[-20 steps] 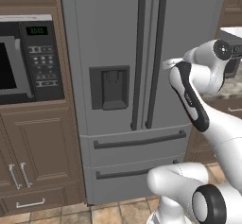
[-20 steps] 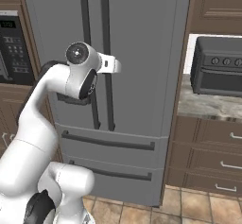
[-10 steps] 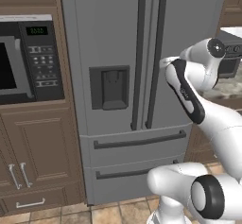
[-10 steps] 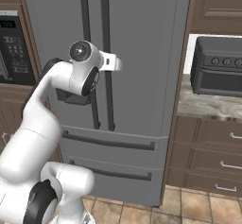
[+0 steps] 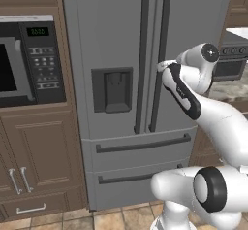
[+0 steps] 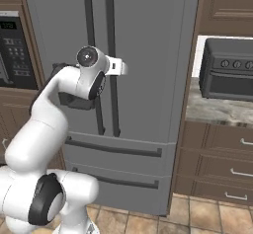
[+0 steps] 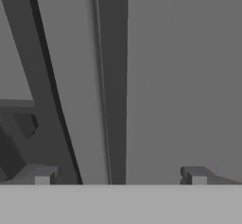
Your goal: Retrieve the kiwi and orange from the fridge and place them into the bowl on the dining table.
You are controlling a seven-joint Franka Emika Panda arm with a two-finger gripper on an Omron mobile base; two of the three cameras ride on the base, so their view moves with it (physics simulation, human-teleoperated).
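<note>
Reaching level toward the closed fridge (image 5: 121, 40), jaws spread, seemingly straddling its right handle (image 7: 113, 81).

Arm: white, dark joints, rising from the base, folded at the elbow, forearm raised, wrist bent forward at about chest height. Gripper (image 7: 118, 176): jaws spread wide, nothing between them; two dark fingertips (image 7: 41, 175) low in the hand view, well apart. Hand (image 6: 114, 66) level, pointing forward. Base: rounded white body with a dark joint ring, upright
</note>
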